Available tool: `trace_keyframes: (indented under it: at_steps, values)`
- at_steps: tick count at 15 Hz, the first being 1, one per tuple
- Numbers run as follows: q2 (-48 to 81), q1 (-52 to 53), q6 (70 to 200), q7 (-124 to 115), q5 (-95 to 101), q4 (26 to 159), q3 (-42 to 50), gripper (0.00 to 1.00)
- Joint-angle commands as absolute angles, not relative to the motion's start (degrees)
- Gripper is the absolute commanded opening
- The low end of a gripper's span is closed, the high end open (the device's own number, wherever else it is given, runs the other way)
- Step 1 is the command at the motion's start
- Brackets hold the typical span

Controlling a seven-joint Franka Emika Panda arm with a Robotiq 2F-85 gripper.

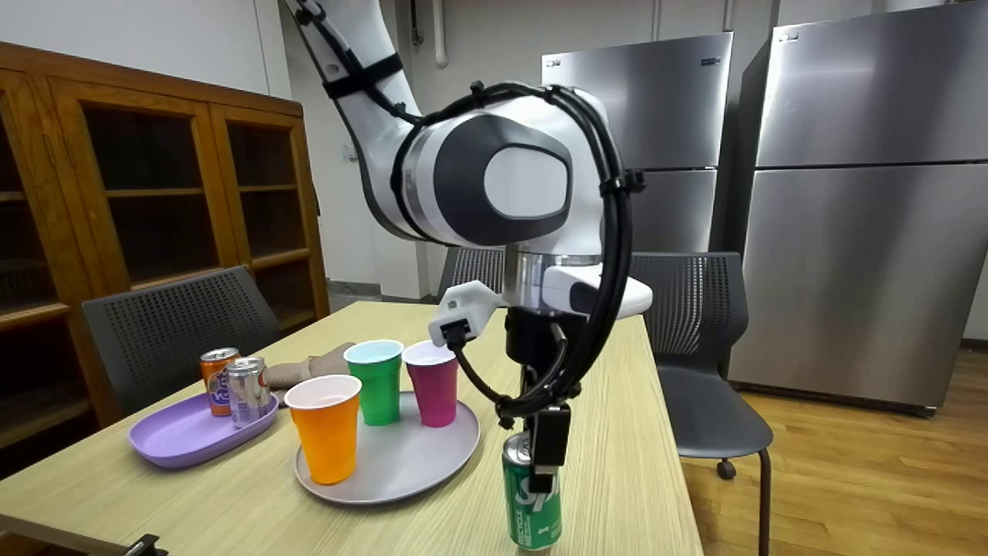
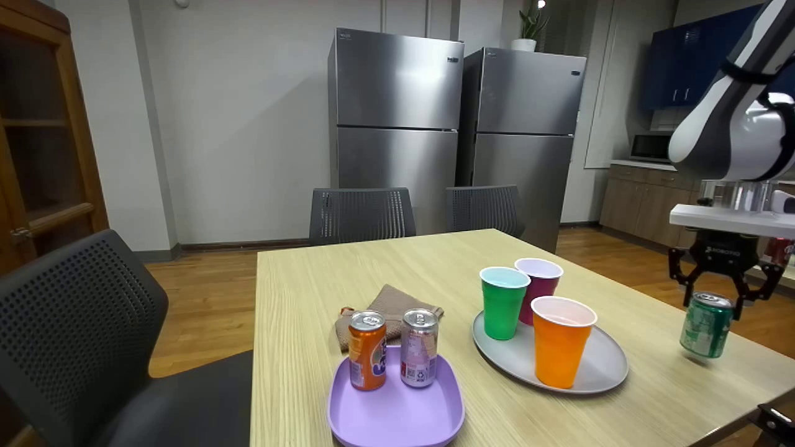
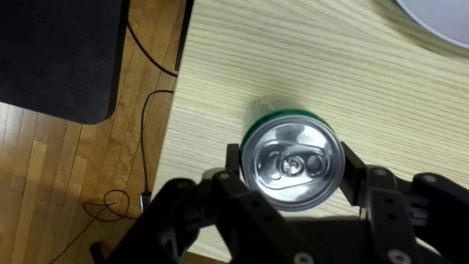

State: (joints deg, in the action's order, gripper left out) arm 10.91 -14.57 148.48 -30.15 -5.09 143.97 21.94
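A green Sprite can is near the table's edge and shows in both exterior views, slightly tilted in one. My gripper points down, with one finger on each side of the can's upper part. In the wrist view the gripper has both fingers against the can, just around its silver lid. The can's base is at or slightly above the table; a shadow lies under it. Beside it is a grey round plate bearing an orange cup, a green cup and a magenta cup.
A purple tray holds an orange Fanta can and a silver-pink can. A folded brown cloth lies behind it. Dark chairs stand around the wooden table. A cable hangs by the table's edge.
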Motion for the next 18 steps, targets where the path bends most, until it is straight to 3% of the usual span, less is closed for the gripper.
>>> trace_keyframes:
  at_steps: [1,18]
  values:
    - [4.9,-13.3,146.1,-30.6,0.9,145.7,23.0,0.38]
    - [-10.5,-11.5,141.4,-29.3,8.2,145.2,10.3,0.38]
